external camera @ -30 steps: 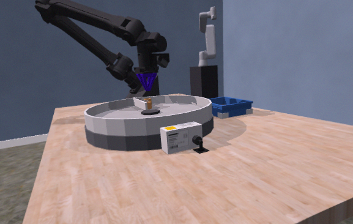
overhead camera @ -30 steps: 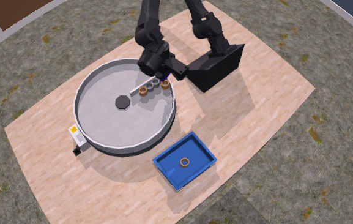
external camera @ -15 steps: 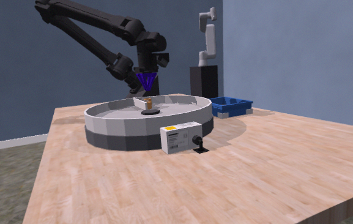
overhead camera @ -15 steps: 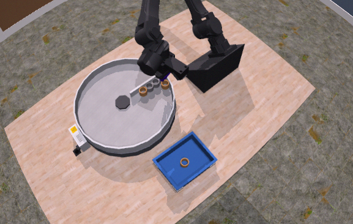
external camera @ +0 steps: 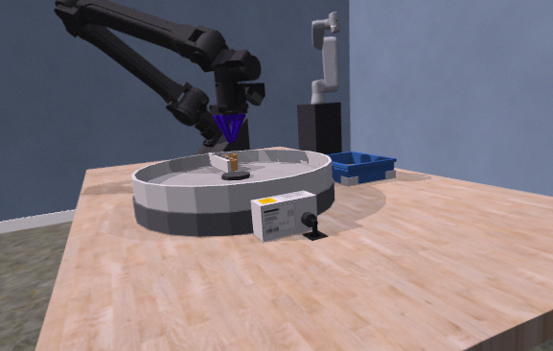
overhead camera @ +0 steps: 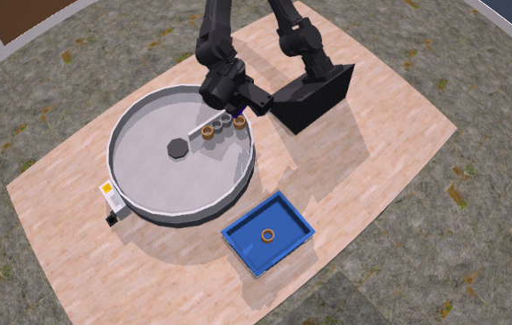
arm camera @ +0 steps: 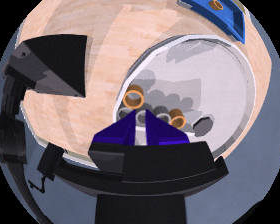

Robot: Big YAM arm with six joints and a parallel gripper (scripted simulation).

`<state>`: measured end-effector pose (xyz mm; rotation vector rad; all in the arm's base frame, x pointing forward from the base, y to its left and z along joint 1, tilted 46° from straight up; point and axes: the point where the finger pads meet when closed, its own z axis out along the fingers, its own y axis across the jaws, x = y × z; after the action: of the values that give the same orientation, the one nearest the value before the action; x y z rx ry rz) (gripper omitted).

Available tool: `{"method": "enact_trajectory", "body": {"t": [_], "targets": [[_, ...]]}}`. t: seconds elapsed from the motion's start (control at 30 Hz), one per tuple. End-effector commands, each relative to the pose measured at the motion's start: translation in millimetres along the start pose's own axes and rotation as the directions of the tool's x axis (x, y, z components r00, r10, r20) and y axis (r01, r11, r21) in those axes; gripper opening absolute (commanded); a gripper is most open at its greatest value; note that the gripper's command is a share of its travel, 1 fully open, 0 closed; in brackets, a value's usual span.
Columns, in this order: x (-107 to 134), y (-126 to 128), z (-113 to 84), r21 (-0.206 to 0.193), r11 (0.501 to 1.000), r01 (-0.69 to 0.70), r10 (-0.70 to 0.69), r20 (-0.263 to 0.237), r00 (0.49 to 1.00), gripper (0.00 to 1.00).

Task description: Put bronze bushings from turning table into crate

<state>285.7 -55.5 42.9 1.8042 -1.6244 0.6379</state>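
Observation:
The grey turning table (overhead camera: 118, 138) (external camera: 190, 194) (arm camera: 224, 90) carries five bushings in a row along a white bar (overhead camera: 199, 128). One bronze bushing (overhead camera: 208, 132) (external camera: 233, 162) (arm camera: 134, 102) is nearest the black hub (overhead camera: 177, 147). Three steel bushings (overhead camera: 217, 125) (overhead camera: 225, 118) come after it. A second bronze bushing (overhead camera: 240, 122) (arm camera: 179, 120) is nearest the rim. My gripper (overhead camera: 237, 114) (external camera: 229, 139) (arm camera: 140, 113) hangs shut and empty above the rim end of the row. A third bronze bushing (overhead camera: 268, 232) (arm camera: 213, 4) lies in the blue crate (overhead camera: 288, 219) (external camera: 362, 165).
A white sensor box (overhead camera: 111, 197) (external camera: 283, 215) with a small black mount stands against the turning table's front. The arm's black base (overhead camera: 313, 95) sits behind the turning table. A white arm on a black pedestal (external camera: 319, 127) stands farther back.

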Motion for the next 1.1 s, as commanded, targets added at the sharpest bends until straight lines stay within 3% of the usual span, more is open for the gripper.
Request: {"method": "enact_trajectory", "body": {"t": [0.0, 1.07], "targets": [[-1.5, -14.8, -13.4, 0.039, 0.999, 0.015, -0.015, 0.004, 1.0, 0.13], [-1.2, -17.7, -15.2, 0.046, 0.999, 0.009, -0.009, 0.007, 1.0, 0.13]]}}
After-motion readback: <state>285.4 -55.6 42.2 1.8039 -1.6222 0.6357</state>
